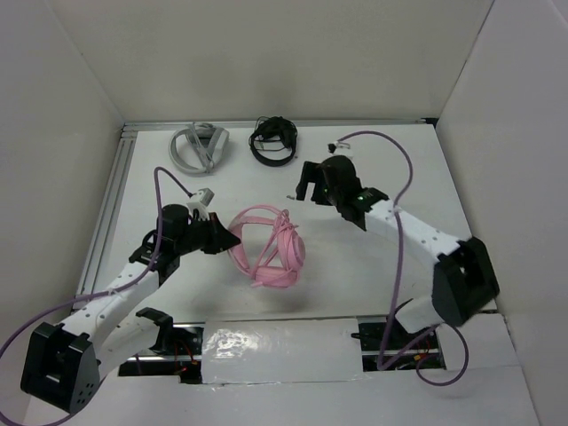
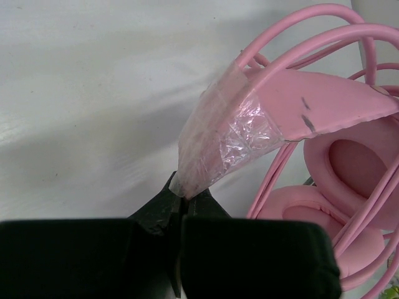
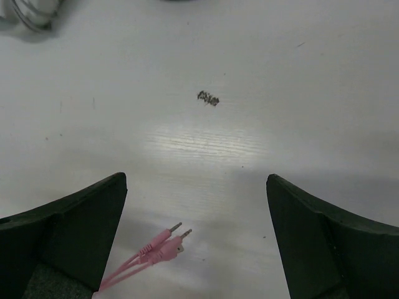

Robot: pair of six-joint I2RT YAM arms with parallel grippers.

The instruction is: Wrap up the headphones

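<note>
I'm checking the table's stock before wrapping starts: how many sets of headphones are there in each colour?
Pink headphones: 1
Grey headphones: 1
Black headphones: 1
Total: 3

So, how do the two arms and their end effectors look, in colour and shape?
The left arm and right arm have white links, black joints and blocky black bases. A thin purple cable loops along each. The left end effector and right end effector have matte black, wedge-shaped fingers.
</note>
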